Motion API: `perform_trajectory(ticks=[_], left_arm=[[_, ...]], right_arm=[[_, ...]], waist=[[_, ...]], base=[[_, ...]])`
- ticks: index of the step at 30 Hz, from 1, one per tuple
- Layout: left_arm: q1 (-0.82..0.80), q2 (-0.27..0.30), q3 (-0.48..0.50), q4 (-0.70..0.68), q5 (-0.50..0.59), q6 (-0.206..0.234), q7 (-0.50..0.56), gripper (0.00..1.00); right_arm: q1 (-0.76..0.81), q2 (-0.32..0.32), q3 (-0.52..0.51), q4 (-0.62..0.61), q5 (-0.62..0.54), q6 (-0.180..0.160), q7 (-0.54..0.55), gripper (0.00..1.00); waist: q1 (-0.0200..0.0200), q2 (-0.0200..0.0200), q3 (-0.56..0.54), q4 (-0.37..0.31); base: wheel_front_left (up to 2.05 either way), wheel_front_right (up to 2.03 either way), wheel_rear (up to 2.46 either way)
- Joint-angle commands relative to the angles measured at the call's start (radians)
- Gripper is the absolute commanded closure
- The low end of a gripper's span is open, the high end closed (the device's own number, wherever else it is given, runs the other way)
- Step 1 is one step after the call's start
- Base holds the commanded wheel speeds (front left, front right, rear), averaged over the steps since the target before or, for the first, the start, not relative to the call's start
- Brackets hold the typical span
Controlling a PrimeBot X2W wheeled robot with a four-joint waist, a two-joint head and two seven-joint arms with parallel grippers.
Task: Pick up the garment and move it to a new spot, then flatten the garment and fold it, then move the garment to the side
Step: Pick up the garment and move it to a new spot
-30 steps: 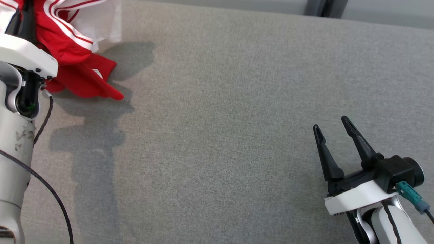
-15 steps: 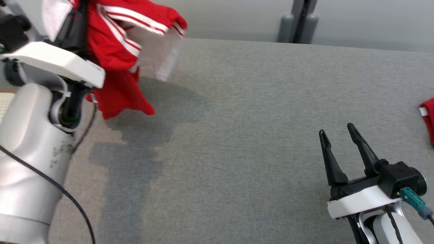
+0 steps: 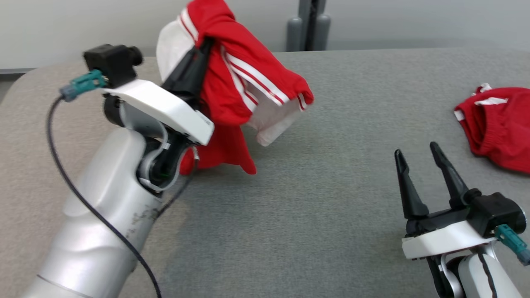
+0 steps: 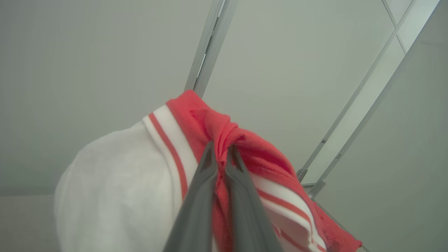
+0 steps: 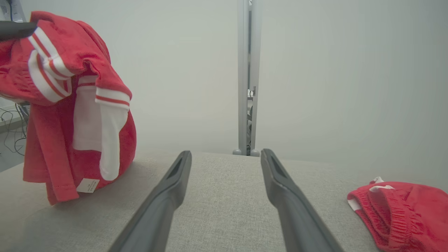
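The garment, a red shirt with white panels and stripes, hangs bunched from my left gripper, which is shut on a fold of its red cloth. It is raised above the left part of the grey table. The left wrist view shows the two fingers pinching the garment at my left gripper. The garment's lower hem hangs down to about the table surface. My right gripper stands open and empty low over the table's right front, and my right gripper points about level toward the far wall.
A second red garment with white trim lies crumpled at the table's right edge, just right of the right gripper, as the second red garment also shows. A grey post stands behind the table's far edge. A dark cable loops off the left forearm.
The head camera has swung, bringing the second red garment into view. My left gripper has lifted the garment higher and carried it toward the middle. The right gripper stays open.
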Motion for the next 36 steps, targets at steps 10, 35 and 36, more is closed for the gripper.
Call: perform_trajectory(ticks=[10, 35, 36], left_arm=[[0.019, -0.099, -0.094, 0.017, 0.024, 0.019, -0.001, 1.0], [-0.137, -0.14, -0.501, 0.318, -0.129, 0.032, -0.164, 0.0], [-0.141, -0.14, -0.507, 0.323, -0.137, 0.031, -0.172, 0.0]], right_arm=[[-0.034, 0.017, -0.054, -0.032, -0.012, 0.0, 0.0, 0.0], [-0.085, 0.055, -0.101, -0.034, 0.024, 0.0, 0.0, 0.0], [-0.086, 0.055, -0.102, -0.032, 0.023, 0.0, 0.0, 0.0]], waist=[[0.0, 0.0, 0.059, -0.123], [0.0, 0.0, 0.191, -0.353], [0.0, 0.0, 0.188, -0.346]], base=[[0.0, 0.0, 0.0], [0.0, 0.0, 0.0], [0.0, 0.0, 0.0]])
